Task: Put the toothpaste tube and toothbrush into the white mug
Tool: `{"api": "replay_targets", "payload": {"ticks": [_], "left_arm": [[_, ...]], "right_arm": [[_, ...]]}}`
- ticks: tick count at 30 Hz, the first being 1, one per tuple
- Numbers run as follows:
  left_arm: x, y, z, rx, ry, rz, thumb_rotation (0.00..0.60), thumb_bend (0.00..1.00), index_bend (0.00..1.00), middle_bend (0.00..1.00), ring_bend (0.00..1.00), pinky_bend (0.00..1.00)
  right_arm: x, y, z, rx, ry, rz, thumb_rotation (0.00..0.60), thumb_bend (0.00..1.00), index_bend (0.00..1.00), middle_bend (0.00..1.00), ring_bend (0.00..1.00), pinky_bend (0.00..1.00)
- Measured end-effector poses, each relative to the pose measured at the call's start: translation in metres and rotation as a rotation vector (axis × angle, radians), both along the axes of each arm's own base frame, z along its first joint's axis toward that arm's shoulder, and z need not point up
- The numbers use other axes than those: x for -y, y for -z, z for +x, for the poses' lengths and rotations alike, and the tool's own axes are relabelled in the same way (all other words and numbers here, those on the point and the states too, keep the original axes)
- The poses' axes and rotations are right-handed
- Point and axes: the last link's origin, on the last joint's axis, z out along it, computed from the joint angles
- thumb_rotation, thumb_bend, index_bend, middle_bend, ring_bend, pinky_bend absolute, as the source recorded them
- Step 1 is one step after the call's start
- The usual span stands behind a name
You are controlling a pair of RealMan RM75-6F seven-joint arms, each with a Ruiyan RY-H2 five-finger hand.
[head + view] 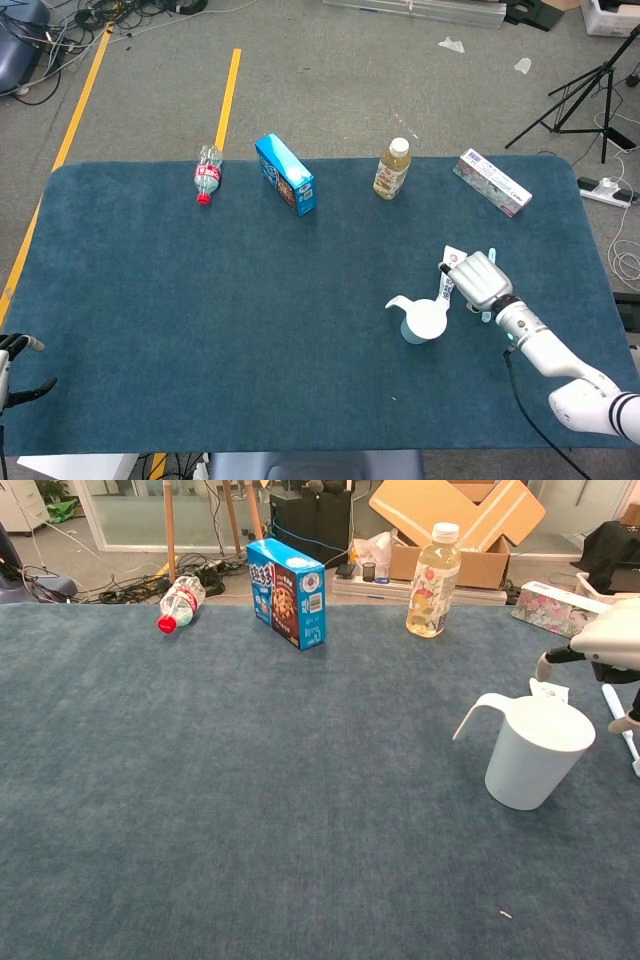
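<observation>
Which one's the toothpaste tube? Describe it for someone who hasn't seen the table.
On the blue table, go to the white mug at the right. The toothpaste tube lies flat just behind it, partly under the right hand: a white tube with red print, unlike the pale blue toothbrush beside it.

toothbrush (pixel 486 312) mostly hidden, perhaps under right hand (pixel 477 281)
</observation>
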Motion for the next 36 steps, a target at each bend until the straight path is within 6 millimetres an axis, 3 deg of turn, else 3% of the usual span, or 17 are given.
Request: {"api": "replay_targets", "payload": {"ticks": [20, 36], "left_arm": [[0.000, 0.000, -0.001, 0.000, -0.005, -0.001, 0.600, 0.00, 0.43, 0.40, 0.31, 0.35], [0.001, 0.000, -0.001, 0.003, -0.005, 0.000, 0.600, 0.00, 0.43, 0.40, 0.31, 0.35]], "right_arm": [[0.018, 0.037, 0.000, -0.008, 0.006, 0.059, 0.600, 0.17, 0.38, 1.00, 1.00, 1.00], [0.019, 0.048, 0.002, -0.023, 0.035, 0.082, 0.600, 0.22, 0.53, 1.00, 1.00, 1.00]]}}
